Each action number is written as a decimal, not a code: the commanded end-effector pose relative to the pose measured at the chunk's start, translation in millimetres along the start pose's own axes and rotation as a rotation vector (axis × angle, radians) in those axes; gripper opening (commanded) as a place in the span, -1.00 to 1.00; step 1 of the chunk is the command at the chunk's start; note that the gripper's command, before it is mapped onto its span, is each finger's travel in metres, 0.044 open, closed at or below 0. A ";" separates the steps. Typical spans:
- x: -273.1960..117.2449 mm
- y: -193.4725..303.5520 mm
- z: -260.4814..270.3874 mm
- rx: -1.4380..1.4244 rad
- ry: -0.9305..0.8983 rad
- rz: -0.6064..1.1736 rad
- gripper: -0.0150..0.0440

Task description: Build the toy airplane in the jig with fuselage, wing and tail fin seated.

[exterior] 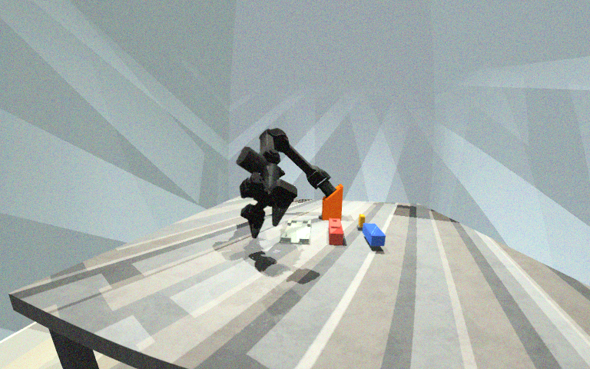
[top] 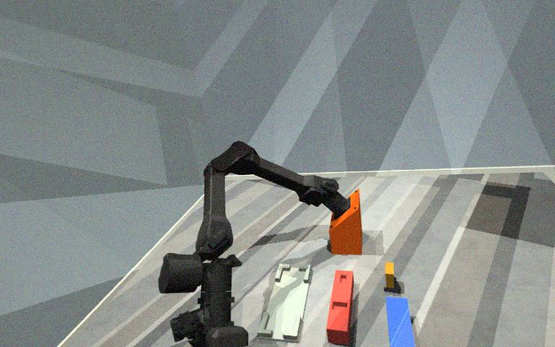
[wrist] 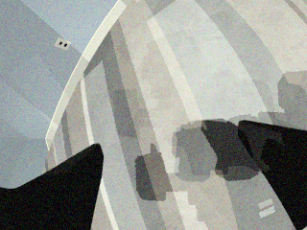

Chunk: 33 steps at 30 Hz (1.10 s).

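Observation:
The pale green jig lies on the table, its cradle empty. The red fuselage stands right of the jig, on the table, with two open sockets on top. The blue wing lies farther right. The small orange-yellow tail fin stands behind the wing, on a dark foot. My gripper is open and empty, pointing down in the air on the jig's left side; its fingertips are cut off in the top view. No part shows in the wrist view.
The orange arm base stands behind the jig and fuselage. My arm arches from it to the left of the jig. The striped table has its edge at the upper left in the wrist view.

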<state>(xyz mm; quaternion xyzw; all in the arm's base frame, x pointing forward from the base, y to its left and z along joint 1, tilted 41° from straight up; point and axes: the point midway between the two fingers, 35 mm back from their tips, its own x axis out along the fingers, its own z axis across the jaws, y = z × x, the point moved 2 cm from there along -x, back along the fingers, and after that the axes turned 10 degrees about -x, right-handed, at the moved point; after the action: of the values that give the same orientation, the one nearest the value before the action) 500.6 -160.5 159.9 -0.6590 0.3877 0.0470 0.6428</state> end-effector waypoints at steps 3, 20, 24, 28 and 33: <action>-21.3 67.2 50.2 -0.077 -0.008 0.236 1.00; -178.4 243.5 89.9 -0.704 0.252 0.760 1.00; -180.1 244.4 89.3 -0.713 0.257 0.762 1.00; -150.1 266.5 70.6 -0.713 0.257 0.761 1.00; -141.8 273.6 64.0 -0.713 0.259 0.761 1.00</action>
<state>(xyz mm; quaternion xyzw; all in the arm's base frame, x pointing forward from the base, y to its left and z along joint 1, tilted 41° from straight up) 272.5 -4.2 9.5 -0.6441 0.6401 0.3254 0.2637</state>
